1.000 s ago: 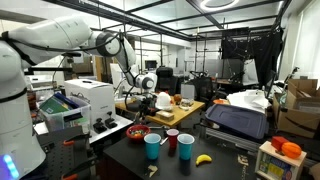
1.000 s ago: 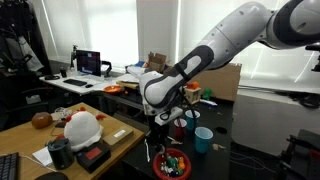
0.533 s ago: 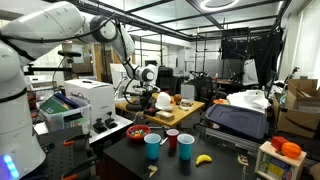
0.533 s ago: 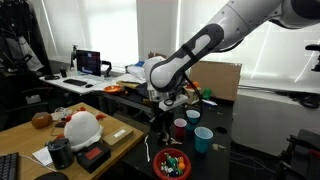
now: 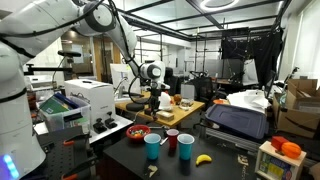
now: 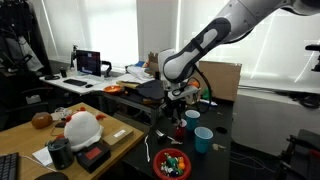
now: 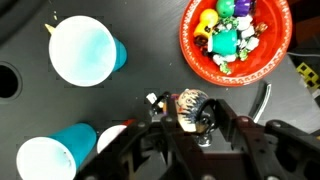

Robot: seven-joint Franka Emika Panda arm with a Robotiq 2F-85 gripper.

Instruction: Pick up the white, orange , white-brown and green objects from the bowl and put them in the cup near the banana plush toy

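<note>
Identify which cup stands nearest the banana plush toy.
The teal cup beside the banana plush toy; the red cup and other teal cup stand farther away.

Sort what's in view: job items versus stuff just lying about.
Job: red bowl, white-brown object in the pincer, banana plush toy, teal cup beside it.
Lying about: monitor, white machine, cardboard boxes.

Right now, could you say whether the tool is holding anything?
Holding: the tool is shut on a small white-brown object, seen between its fingers.
</note>
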